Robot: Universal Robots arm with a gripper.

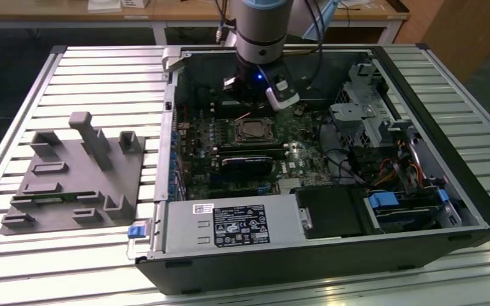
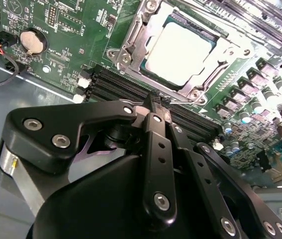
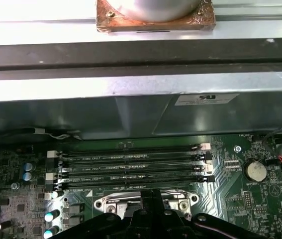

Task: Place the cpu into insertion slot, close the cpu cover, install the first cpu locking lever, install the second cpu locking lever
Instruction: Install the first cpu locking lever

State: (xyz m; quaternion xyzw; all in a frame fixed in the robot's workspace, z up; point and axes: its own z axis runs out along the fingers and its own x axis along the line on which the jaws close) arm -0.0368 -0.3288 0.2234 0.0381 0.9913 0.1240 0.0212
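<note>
The cpu (image 2: 180, 52) lies flat in the insertion slot (image 1: 252, 131) on the green board, its silver-grey top showing. The cpu cover (image 2: 224, 51), a thin silvery frame, lies down around the chip with the top visible through its window. I cannot tell how the locking levers stand. My gripper (image 2: 159, 99) hangs just above the memory slots beside the socket, its black fingertips pressed together with nothing between them. In the exterior view the gripper (image 1: 252, 105) sits inside the open case, just behind the socket. The first wrist view has the fingers (image 3: 150, 204) over the socket's metal edge (image 3: 106, 203).
Long black memory slots (image 3: 131, 167) run beside the socket. A coin battery (image 3: 254, 171) sits on the board. The silver-grey power supply (image 1: 228, 226) and a drive cage (image 1: 364, 115) with cables crowd the case. A grey fixture plate (image 1: 74, 175) rests on the table at the exterior view's left.
</note>
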